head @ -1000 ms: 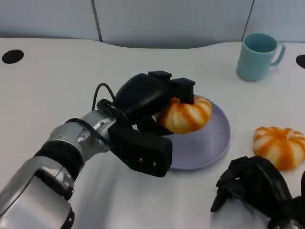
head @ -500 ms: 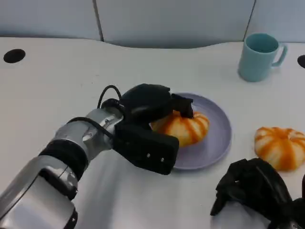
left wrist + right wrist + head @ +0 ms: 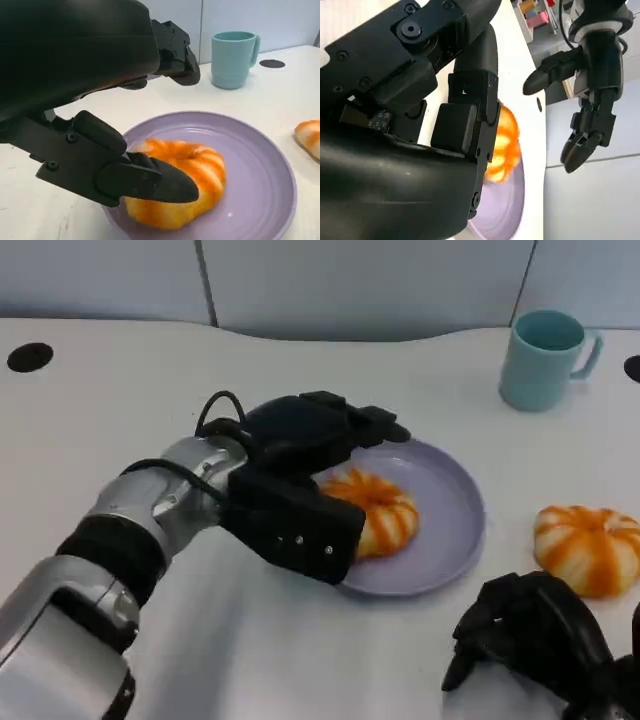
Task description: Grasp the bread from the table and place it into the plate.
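Head view is showing us nearly done: the plate (image 3: pixel 450 530) is carrying the bread (image 3: pixel 380 515), which is sitting on its near-left part. Our left hand (image 3: pixel 300 455) is hovering just over that bread, fingers spread above and thumb low beside it; we are judging it released, since nothing is pinched. Our right hand (image 3: pixel 530 635) is resting near the plate's right edge, fingers curled in, holding nothing. A second bread (image 3: pixel 585 545) is lying right of the plate, a mug (image 3: pixel 540 358) beyond it. What is remaining, we are reckoning, is drawing the left hand clear.
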Available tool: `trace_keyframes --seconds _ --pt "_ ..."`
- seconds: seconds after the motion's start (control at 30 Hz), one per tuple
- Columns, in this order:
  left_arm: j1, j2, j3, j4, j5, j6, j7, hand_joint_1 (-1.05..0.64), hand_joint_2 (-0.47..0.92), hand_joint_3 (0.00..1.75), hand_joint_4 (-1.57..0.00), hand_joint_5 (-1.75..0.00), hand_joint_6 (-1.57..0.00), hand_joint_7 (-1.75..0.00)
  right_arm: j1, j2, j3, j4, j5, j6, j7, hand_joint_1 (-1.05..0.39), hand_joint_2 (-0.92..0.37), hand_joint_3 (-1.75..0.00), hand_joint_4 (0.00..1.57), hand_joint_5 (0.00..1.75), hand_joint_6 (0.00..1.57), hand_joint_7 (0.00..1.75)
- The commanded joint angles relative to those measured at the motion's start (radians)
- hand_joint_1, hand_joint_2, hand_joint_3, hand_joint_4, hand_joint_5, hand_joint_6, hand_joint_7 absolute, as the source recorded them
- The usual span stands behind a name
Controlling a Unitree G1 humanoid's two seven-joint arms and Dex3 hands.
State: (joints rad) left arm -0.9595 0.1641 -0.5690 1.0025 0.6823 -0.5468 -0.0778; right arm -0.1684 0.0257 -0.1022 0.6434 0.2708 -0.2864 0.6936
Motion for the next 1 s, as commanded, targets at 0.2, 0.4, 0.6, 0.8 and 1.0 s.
trace_keyframes --seconds 0.2,0.4,0.6,0.8,1.0 --pt "0.042 0.046 0.061 -0.091 -0.085 0.004 -0.078 -0.88 0.92 0.34 0.0 -0.28 0.0 -0.49 -0.007 -0.02 -0.004 0.014 0.003 -0.012 -0.001 -1.05 -0.64 0.0 1.57 0.51 1.57 0.36" --pt "0.047 0.047 0.065 -0.102 -0.085 0.009 -0.085 -0.88 0.92 0.34 0.0 -0.29 0.0 -0.49 -0.007 -0.02 -0.004 0.015 0.003 -0.013 -0.001 -1.05 -0.64 0.0 1.57 0.51 1.57 0.36" --pt "0.05 0.047 0.069 -0.107 -0.082 0.012 -0.087 -0.88 0.92 0.35 0.0 -0.29 0.0 -0.49 -0.007 -0.02 -0.004 0.015 0.003 -0.013 -0.001 -1.05 -0.64 0.0 1.57 0.51 1.57 0.36" --pt "0.59 0.073 0.424 -0.512 -0.854 -0.062 -0.331 -0.69 0.92 0.32 -0.42 -1.14 -0.49 -0.61 -0.03 -0.026 -0.012 0.042 0.002 -0.017 -0.001 -1.05 -0.64 0.0 1.57 0.51 1.57 0.37" --pt "0.836 0.053 0.5 -0.796 -1.106 0.122 -0.371 -0.66 0.92 0.28 -0.54 -1.55 -0.67 -0.98 -0.05 -0.028 -0.022 0.075 0.011 -0.028 0.019 -1.05 -0.64 0.0 1.57 0.49 1.57 0.34"
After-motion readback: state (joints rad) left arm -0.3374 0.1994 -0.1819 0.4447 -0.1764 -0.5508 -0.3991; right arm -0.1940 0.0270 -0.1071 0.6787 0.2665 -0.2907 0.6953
